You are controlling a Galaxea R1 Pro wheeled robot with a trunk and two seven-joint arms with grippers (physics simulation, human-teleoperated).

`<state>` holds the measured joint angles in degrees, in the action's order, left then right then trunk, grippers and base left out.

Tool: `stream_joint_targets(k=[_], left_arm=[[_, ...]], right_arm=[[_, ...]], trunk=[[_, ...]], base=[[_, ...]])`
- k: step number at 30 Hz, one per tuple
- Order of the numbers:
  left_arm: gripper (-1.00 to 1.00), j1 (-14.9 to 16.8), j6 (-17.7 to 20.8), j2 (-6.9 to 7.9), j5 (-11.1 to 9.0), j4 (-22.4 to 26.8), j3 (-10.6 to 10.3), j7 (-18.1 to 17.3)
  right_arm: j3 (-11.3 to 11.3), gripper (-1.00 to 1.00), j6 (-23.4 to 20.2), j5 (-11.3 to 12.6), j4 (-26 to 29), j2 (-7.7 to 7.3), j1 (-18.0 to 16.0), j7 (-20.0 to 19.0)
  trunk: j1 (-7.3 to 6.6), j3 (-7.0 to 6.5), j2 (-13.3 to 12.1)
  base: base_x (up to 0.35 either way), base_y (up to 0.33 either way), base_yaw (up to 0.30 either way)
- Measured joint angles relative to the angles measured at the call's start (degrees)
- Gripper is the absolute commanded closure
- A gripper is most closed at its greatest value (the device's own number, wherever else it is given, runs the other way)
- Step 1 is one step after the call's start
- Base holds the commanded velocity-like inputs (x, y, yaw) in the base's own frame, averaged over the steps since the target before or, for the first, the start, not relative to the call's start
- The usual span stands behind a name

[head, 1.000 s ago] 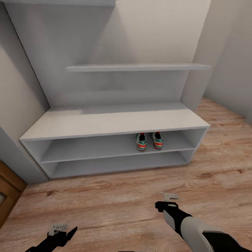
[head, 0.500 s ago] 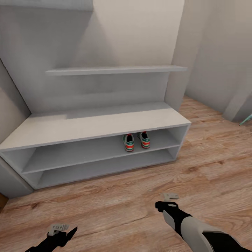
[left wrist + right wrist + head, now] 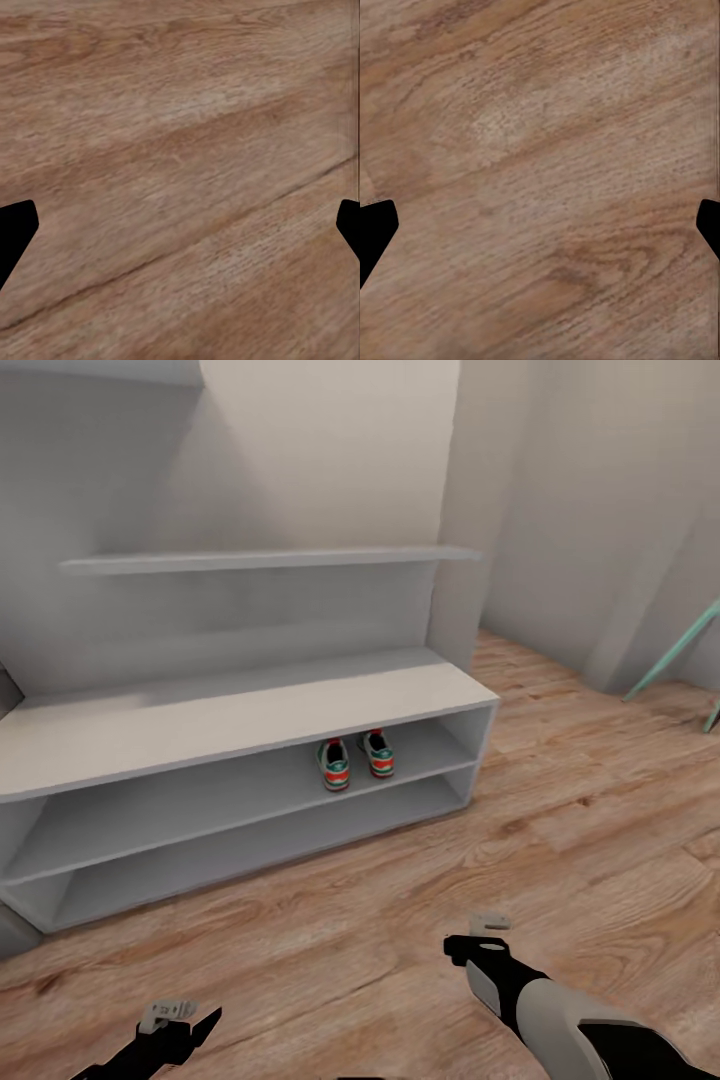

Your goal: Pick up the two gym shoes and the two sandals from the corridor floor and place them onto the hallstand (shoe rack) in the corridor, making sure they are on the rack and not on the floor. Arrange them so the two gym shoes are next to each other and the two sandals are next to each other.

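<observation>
While my head turned right, the shoe rack [image 3: 240, 710] slid left in my view. Both gym shoes [image 3: 355, 759] sat together on its upper shelf. My left claw [image 3: 180, 1020] and right claw [image 3: 478, 937] hung spread and empty over the wood floor [image 3: 560, 830], so sandals came next.

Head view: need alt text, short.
Two gym shoes sit side by side on the upper shelf of a low grey shoe rack against the wall. In front, over wood floor, both arms hang low with the left gripper and right gripper empty.
</observation>
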<state>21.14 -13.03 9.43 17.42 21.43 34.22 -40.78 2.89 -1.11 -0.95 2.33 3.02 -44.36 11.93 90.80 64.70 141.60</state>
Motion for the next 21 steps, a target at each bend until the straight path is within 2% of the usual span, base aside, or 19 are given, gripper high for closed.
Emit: stream_joint_targets(k=[2, 21], left_arm=[[-1.00, 0.0, 0.0, 0.00, 0.0, 0.0, 0.0, 0.0], [-1.00, 0.0, 0.0, 0.00, 0.0, 0.0, 0.0, 0.0]], right_arm=[[0.0, -1.00, 0.0, 0.0, 0.0, 0.00, 0.0, 0.0], [0.0, -1.00, 0.0, 0.0, 0.0, 0.01, 0.0, 0.0]], trunk=[[0.44, 0.22, 0.8], [0.44, -1.09, 0.8]], base=[[0.000, 0.000, -0.244], [0.000, 0.000, -0.241]])
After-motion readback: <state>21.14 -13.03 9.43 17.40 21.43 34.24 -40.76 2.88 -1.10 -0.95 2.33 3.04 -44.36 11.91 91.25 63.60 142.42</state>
